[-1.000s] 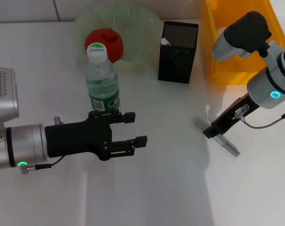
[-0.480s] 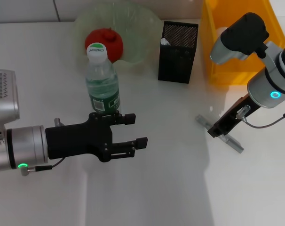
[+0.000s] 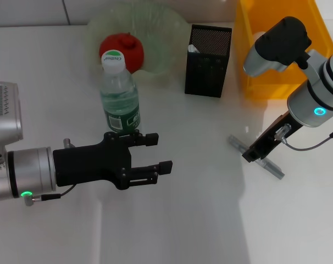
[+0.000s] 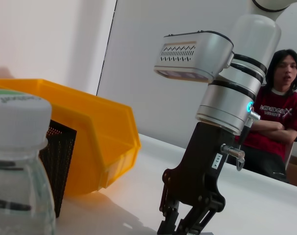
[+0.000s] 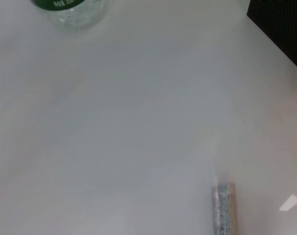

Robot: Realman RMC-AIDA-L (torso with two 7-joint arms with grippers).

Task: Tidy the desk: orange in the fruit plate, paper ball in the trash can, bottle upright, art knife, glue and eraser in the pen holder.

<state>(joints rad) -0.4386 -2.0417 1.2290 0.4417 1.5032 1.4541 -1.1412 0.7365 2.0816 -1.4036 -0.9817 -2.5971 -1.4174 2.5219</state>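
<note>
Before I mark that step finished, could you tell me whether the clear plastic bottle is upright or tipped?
Upright: the clear plastic water bottle stands on its base on the white desk, white-and-green cap on top.

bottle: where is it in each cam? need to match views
Head view: the bottle stands upright left of centre, in front of the fruit plate.
Left wrist view: its white cap and clear shoulder fill the lower left corner.
Right wrist view: only its base and green label show at the top edge.
Shared landmark: the black pen holder.
</note>
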